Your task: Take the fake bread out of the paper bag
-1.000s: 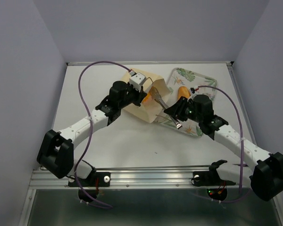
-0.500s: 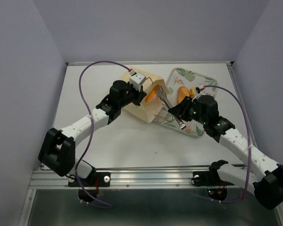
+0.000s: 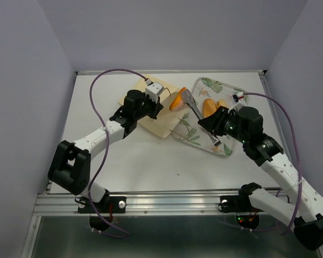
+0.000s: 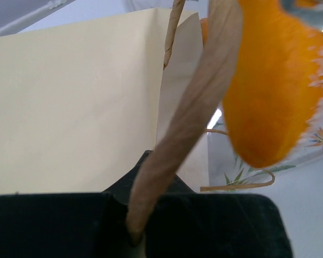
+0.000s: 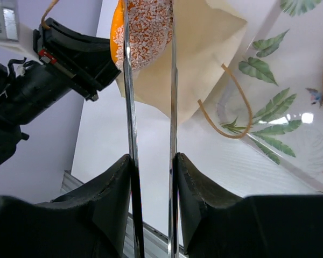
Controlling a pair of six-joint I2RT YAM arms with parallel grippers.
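Bun point(image 5: 145, 27) is hanging at the mouth of the bag point(image 3: 156, 119), beside the tray point(image 3: 226, 148), where a loaf point(image 3: 209, 106) and a roll point(image 3: 222, 103) are lying. The right gripper point(image 3: 182, 98) is pinching it across the middle with a pair of long metal tongs point(image 5: 128, 80). The left gripper point(image 3: 151, 103) is clamping the cord handle point(image 4: 188, 123), steadying the bag. The bun is looking light and probably slightly soft. Its speckled skin is giving some grip, but its round shape is likely making it slip-prone, so the widest part seems the safest hold.
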